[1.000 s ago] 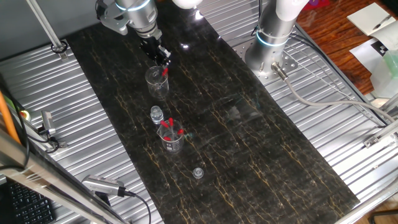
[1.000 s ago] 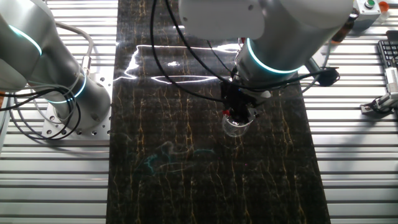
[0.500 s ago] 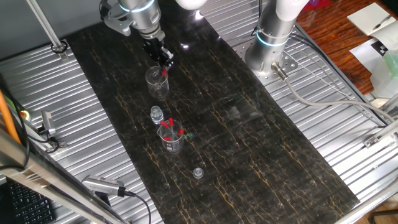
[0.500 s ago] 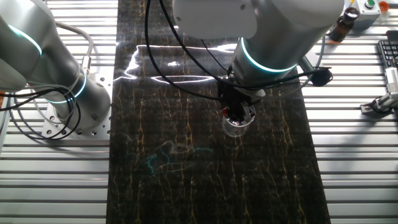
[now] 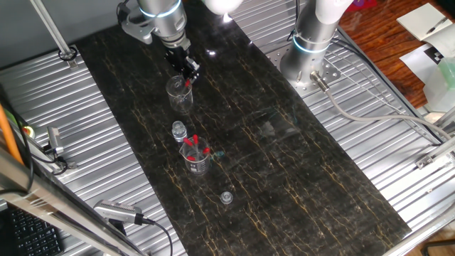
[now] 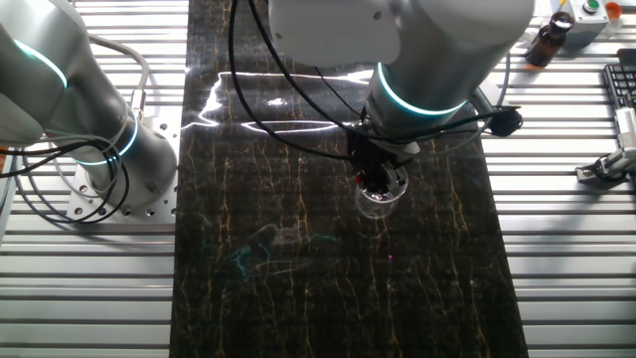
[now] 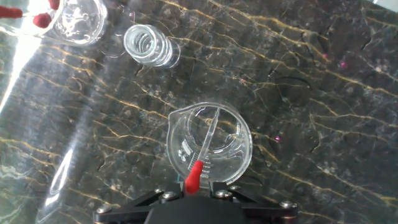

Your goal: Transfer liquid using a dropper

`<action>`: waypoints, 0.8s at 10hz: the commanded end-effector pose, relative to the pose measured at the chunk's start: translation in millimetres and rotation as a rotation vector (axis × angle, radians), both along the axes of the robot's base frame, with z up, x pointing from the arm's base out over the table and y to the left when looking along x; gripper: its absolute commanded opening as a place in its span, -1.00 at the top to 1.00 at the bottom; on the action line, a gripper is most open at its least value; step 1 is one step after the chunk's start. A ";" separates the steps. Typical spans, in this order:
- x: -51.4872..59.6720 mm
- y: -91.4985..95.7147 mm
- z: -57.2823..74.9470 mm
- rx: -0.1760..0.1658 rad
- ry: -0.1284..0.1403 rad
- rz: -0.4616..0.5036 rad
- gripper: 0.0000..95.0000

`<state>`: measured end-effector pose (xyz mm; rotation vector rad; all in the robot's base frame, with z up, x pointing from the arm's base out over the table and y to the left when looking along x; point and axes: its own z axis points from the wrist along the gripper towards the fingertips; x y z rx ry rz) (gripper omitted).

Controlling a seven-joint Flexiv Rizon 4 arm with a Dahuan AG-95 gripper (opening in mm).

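Note:
My gripper (image 5: 188, 70) hangs over a clear glass beaker (image 5: 180, 95) at the far end of the dark marble slab. It is shut on the red bulb of a dropper (image 5: 188, 83). In the hand view the red bulb (image 7: 194, 177) sits between the jaws, and the thin glass stem slants down inside the beaker (image 7: 236, 149). The other fixed view shows the gripper (image 6: 375, 178) right above the beaker (image 6: 381, 202). A second beaker (image 5: 196, 159) holds several more red-bulbed droppers.
A small clear vial (image 5: 178, 131) stands between the two beakers; it shows open-topped in the hand view (image 7: 147, 44). A small round cap (image 5: 226, 197) lies nearer the front. A second arm's base (image 5: 308, 53) stands on the ribbed metal table at the right.
The arm has shifted slightly sideways above the beaker. The dropper's red bulb stays at the gripper tips over the beaker.

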<state>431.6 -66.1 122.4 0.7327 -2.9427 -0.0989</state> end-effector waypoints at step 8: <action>0.5 0.4 -3.1 0.003 -0.009 -0.007 1.00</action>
